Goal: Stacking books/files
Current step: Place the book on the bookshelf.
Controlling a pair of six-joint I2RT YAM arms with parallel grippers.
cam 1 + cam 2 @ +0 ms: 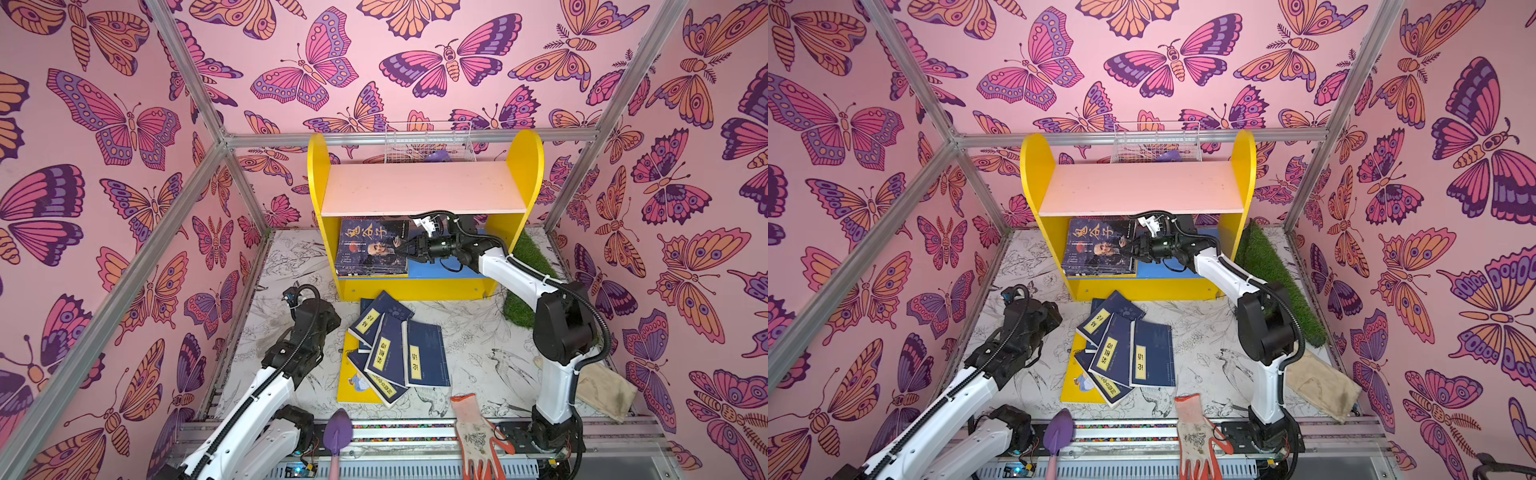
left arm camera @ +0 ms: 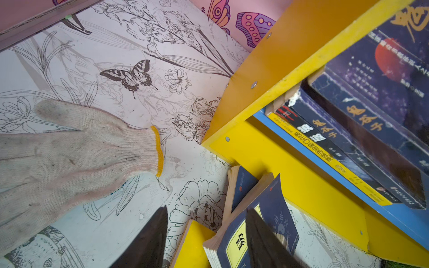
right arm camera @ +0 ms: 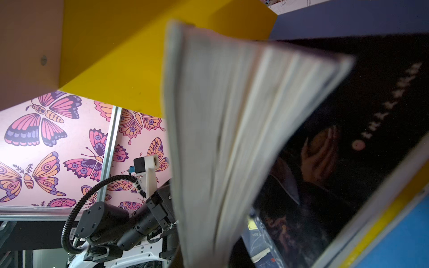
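The right gripper's (image 1: 409, 248) jaws are pinching the right edge of the dark portrait-cover paperback (image 1: 370, 245), lying atop the stack (image 1: 370, 272) inside the yellow wooden bookcase (image 1: 415, 289). The left gripper's (image 2: 206, 210) jaws are hanging open, empty.

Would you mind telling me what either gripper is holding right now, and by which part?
The right gripper pinches the dark portrait book by its page edge facing the arm, on the lower shelf; the left gripper holds nothing.
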